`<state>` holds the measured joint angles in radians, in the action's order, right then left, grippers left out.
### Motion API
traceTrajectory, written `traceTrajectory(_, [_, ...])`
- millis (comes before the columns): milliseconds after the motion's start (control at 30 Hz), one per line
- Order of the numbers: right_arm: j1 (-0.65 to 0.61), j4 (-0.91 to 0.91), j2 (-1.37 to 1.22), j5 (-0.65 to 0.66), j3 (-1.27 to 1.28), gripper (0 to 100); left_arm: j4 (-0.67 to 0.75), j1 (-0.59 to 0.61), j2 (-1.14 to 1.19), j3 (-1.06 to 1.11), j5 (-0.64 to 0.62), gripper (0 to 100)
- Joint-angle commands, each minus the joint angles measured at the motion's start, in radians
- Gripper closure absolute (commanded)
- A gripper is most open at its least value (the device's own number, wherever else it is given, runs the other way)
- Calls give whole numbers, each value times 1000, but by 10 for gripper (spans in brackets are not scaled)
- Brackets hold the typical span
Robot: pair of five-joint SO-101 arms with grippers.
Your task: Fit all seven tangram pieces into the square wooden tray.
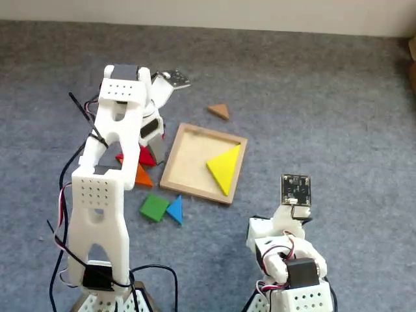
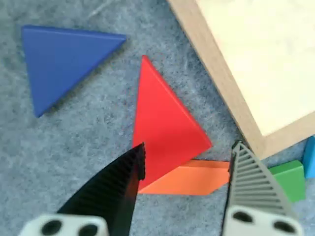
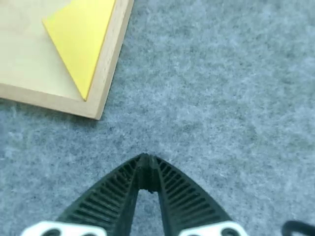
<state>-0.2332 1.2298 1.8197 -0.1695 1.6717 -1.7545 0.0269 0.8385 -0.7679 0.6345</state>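
Well, piece: the flat red triangle (image 2: 165, 123) lies at nine o'clock of the square wooden tray (image 1: 171, 159), touching an orange parallelogram (image 2: 197, 179).
Handling: looks light, stiff, thin; I'd pinch across two edges.
Left end effector (image 2: 189, 147): spread above it.
Right end effector (image 3: 145, 162): pressed together.
Surface: grey felt worktop (image 1: 312, 117).

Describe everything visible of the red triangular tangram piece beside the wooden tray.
The red triangular tangram piece is flat, smooth and evenly coloured, perhaps painted wood. It lies on the grey carpet just outside the square wooden tray, a narrow gap from its frame. One edge meets the orange parallelogram piece. The left gripper hovers open over that end.
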Motion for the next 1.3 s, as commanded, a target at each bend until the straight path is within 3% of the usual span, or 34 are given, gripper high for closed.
traceTrajectory(0, [18,-25,18,8,117,994,41,5,-7,-4,11,720])
traceTrajectory(200, [18,-25,18,8,117,994,74,19,116,-12,12,719])
traceTrajectory(533, [18,-25,18,8,117,994,68,27,130,-39,12,723])
traceTrajectory(767, [18,-25,18,8,117,994,83,38,124,-42,12,828])
traceTrajectory(1267, [19,-25,18,8,117,994,-5,93,-74,-105,31,723])
